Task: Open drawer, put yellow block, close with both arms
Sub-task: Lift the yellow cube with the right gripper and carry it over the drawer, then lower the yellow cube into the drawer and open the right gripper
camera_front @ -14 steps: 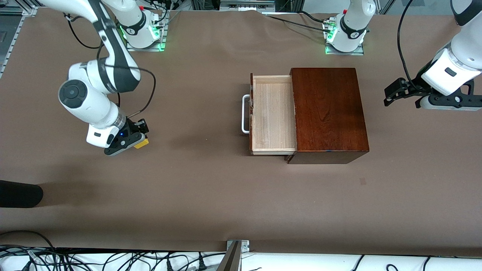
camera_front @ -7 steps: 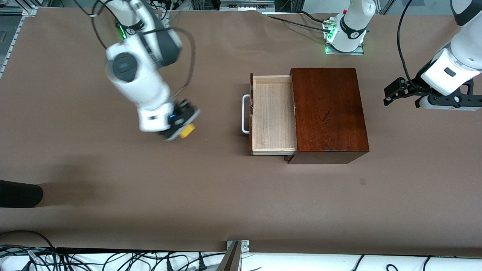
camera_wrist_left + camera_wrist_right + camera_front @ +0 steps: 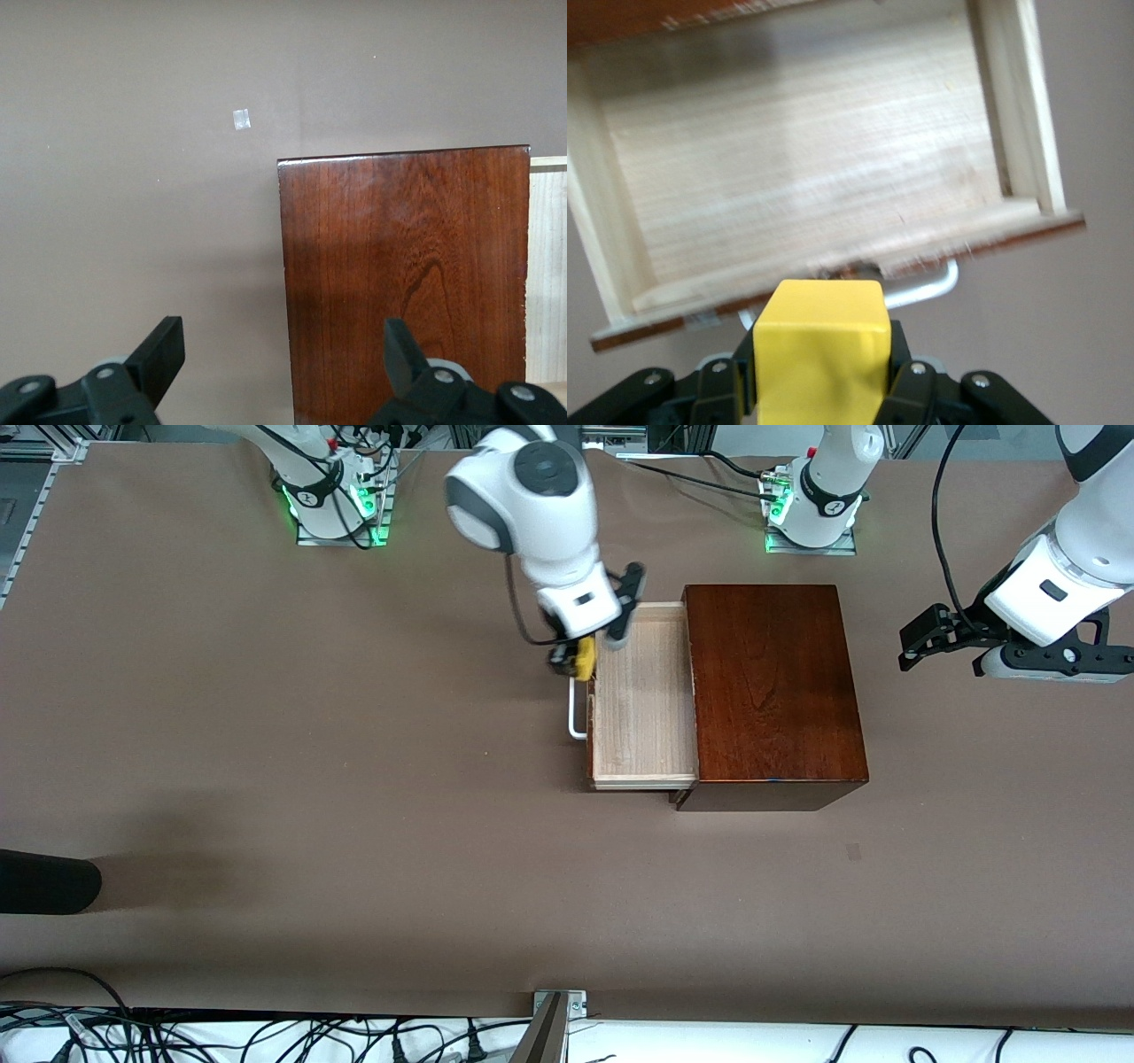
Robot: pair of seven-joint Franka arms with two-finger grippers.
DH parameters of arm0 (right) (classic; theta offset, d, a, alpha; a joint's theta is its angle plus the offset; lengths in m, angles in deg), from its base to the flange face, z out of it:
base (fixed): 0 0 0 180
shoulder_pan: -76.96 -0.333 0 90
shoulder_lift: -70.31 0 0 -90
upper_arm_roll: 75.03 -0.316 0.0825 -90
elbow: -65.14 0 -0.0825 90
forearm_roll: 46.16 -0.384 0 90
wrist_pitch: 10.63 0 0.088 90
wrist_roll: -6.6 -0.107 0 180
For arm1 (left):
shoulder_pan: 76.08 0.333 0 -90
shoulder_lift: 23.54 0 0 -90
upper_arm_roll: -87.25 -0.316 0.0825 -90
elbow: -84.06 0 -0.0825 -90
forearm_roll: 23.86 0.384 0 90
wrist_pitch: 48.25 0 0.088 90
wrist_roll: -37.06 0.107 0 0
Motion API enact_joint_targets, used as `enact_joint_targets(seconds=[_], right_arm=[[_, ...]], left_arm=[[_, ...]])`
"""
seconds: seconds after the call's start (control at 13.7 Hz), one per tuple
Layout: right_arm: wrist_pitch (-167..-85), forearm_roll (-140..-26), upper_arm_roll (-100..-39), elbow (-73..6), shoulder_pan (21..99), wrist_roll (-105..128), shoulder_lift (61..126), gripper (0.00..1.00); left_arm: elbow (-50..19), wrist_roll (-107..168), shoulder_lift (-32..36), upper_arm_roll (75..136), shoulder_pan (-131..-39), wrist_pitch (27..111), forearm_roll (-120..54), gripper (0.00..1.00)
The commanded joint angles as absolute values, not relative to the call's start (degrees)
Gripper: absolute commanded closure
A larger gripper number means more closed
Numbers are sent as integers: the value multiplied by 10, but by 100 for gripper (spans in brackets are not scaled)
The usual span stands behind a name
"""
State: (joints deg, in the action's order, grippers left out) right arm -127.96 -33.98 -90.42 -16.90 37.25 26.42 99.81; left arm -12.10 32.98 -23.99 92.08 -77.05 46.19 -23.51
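Note:
The dark mahogany box stands mid-table with its drawer pulled open toward the right arm's end; the pale tray is empty and the white handle shows. My right gripper is shut on the yellow block and hangs over the drawer's front edge by the handle. In the right wrist view the block sits between the fingers above the drawer. My left gripper is open and waits off the box's closed end; its wrist view shows the box.
A black object lies at the table's edge toward the right arm's end, nearer the front camera. A small tape mark sits on the brown table nearer the camera than the box. Cables run along the near edge.
My right gripper has carried the yellow block up from the table at the right arm's end across to the open drawer's front edge. The left arm has barely moved.

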Motion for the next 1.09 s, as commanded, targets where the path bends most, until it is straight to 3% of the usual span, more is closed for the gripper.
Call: enact_joint_targets(seconds=[0.0,0.44,1.02], right_arm=[[-1239,-294,-898,-79,328,273,1072,100],[-1290,-266,-893,-64,298,285,1130,100],[-1299,-261,-892,-66,309,355,1148,100]], left_arm=[[-118,340,-248,920,-769,447,-238,0],[-118,342,-247,916,-768,444,-238,0],[-119,341,-248,917,-768,438,-237,0]])
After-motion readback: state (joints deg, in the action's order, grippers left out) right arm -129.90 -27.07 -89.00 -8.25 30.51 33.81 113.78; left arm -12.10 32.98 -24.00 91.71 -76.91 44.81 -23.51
